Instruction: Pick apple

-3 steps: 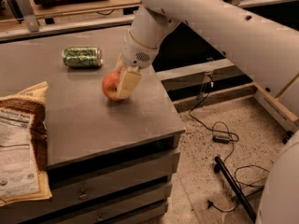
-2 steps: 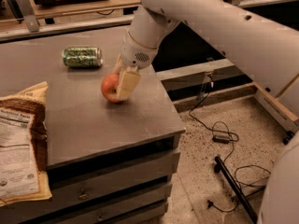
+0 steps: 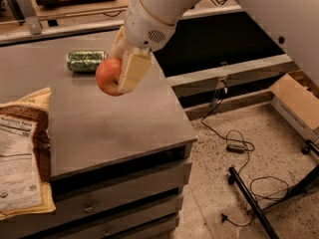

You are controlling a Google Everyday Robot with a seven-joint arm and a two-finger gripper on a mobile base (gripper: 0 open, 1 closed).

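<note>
The apple (image 3: 107,76) is small, round and red with orange patches. It hangs in the air above the grey cabinet top (image 3: 104,123), clear of the surface. My gripper (image 3: 122,76) is shut on the apple, with one cream-coloured finger (image 3: 133,72) across its right side. The white arm comes down from the upper right.
A green patterned drink can (image 3: 86,60) lies on its side just behind the apple. A brown and white snack bag (image 3: 22,158) lies at the cabinet's left front. The cabinet's right edge drops to a speckled floor with cables (image 3: 234,143) and a cardboard box (image 3: 299,103).
My gripper has lifted the apple off the cabinet top; it now hangs above the surface. The view has not moved.
</note>
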